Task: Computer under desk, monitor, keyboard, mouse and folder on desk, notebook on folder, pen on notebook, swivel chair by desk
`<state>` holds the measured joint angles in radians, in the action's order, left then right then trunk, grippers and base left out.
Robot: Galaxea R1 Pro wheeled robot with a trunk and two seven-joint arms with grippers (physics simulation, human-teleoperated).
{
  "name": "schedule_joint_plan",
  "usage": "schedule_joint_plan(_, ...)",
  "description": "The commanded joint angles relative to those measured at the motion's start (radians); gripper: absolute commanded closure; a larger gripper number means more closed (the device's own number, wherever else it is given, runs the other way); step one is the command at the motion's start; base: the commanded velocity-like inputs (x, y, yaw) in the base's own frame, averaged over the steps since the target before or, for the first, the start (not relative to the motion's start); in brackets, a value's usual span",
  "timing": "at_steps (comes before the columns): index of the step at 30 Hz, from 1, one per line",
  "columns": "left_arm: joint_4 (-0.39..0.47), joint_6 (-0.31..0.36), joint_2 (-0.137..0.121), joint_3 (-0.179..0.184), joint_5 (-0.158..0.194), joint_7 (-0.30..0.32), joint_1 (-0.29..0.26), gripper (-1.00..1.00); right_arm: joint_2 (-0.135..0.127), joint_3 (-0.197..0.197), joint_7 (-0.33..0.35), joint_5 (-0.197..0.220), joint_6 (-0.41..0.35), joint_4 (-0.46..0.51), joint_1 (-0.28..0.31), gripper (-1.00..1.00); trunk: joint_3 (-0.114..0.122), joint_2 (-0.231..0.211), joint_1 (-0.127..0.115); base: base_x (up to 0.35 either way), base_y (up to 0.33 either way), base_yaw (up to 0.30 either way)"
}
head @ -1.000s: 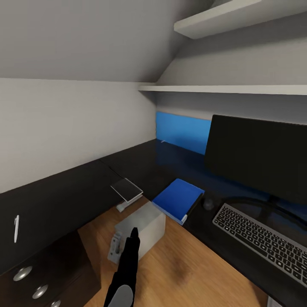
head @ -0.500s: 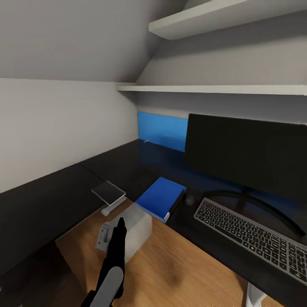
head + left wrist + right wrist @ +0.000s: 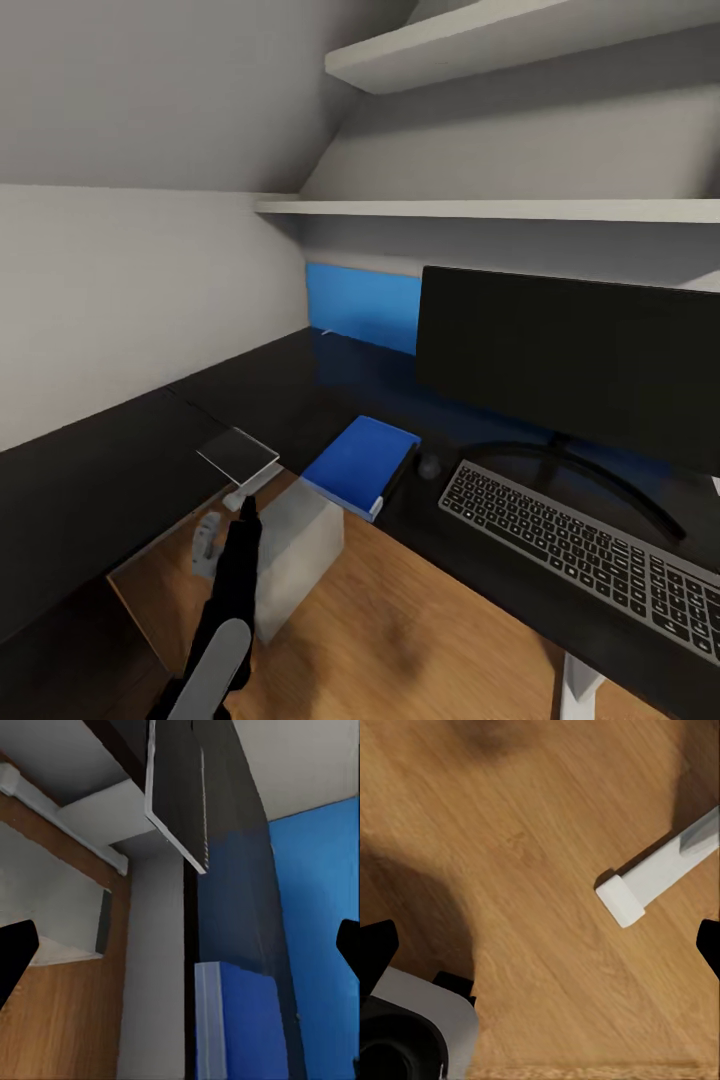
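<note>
While your left gripper (image 3: 180, 952) hangs open and empty, its fingertips wide apart, your right gripper (image 3: 540, 952) does likewise over wood floor (image 3: 547, 832). Blue folder (image 3: 358, 465): on desk (image 3: 330, 390), left of mouse (image 3: 429, 466), keyboard (image 3: 590, 555), monitor (image 3: 570, 360).

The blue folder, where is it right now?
In the head view the blue folder lies flat on the dark desk, near its front edge, just left of the small dark mouse and the keyboard.
</note>
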<state>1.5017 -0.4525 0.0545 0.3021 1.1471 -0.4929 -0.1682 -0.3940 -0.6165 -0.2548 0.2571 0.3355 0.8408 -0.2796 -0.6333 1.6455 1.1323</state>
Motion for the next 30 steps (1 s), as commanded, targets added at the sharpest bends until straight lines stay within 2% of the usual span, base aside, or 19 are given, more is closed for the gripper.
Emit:
schedule_joint_plan(1, 0.006, -0.005, -0.014, -0.005, 0.006, -0.001, 0.0, -1.0, 0.007, -0.005, -0.005, 0.01, -0.005, -0.007, 0.005, -1.0, -0.001, 0.0, 0.0, 0.0, 0.0, -0.005)
schedule_joint_plan(2, 0.01, -0.003, -0.028, -0.006, 0.005, -0.001, 0.0, -1.0, 0.015, -0.005, -0.004, 0.01, -0.014, -0.013, 0.009, -1.0, -0.001, 0.0, 0.0, 0.0, 0.0, -0.004)
schedule_joint_plan(3, 0.019, -0.003, -0.054, 0.001, 0.002, 0.002, 0.002, -1.0, 0.032, -0.003, -0.004, 0.01, -0.027, -0.025, 0.017, -1.0, -0.001, 0.0, 0.0, 0.0, 0.0, -0.002)
schedule_joint_plan(5, 0.027, -0.003, -0.081, 0.041, -0.021, -0.001, 0.005, -1.0, 0.063, 0.002, -0.006, 0.011, -0.037, -0.052, 0.027, -1.0, -0.001, 0.0, 0.0, 0.0, 0.0, -0.001)
schedule_joint_plan(9, 0.028, -0.005, -0.089, 0.06, -0.054, -0.01, 0.006, -1.0, 0.103, 0.026, -0.008, 0.011, -0.036, -0.08, 0.031, -1.0, -0.001, 0.0, 0.0, 0.0, 0.0, 0.0)
schedule_joint_plan(10, 0.024, -0.006, -0.093, 0.059, -0.062, -0.014, 0.007, -1.0, 0.121, 0.039, -0.008, 0.01, -0.035, -0.09, 0.032, -1.0, -0.001, 0.0, 0.0, 0.0, 0.0, 0.0)
schedule_joint_plan(13, -0.002, -0.006, -0.09, 0.041, -0.067, -0.009, 0.007, -1.0, 0.137, 0.054, -0.01, 0.009, -0.034, -0.1, 0.033, -1.0, -0.001, 0.0, 0.0, 0.0, 0.0, 0.0)
schedule_joint_plan(15, -0.062, -0.005, -0.081, 0.025, -0.067, 0.003, 0.007, -1.0, 0.148, 0.072, -0.01, 0.007, -0.033, -0.105, 0.033, -1.0, -0.001, 0.0, 0.0, 0.0, 0.0, 0.0)
schedule_joint_plan(19, -0.103, -0.002, -0.059, 0.017, -0.067, 0.013, 0.004, -1.0, 0.151, 0.081, -0.01, 0.006, -0.032, -0.108, 0.033, -1.0, -0.001, 0.0, 0.0, 0.003, -0.001, 0.0)
schedule_joint_plan(25, -0.169, 0.001, -0.046, 0.011, -0.063, 0.041, -0.01, -1.0, 0.152, 0.084, -0.011, 0.005, -0.032, -0.11, 0.034, -1.0, -0.001, 0.0, 0.0, 0.145, -0.073, 0.0)
schedule_joint_plan(26, -0.178, 0.001, -0.045, 0.011, -0.059, 0.047, -0.014, -1.0, 0.152, 0.084, -0.011, 0.005, -0.032, -0.11, 0.034, -1.0, -0.001, 0.0, 0.0, 0.158, -0.077, 0.0)
schedule_joint_plan(30, -0.237, 0.001, -0.034, 0.01, 0.002, 0.084, -0.034, -1.0, 0.149, 0.083, -0.01, 0.005, -0.032, -0.11, 0.034, -1.0, -0.001, 0.0, 0.0, 0.075, -0.036, 0.0)
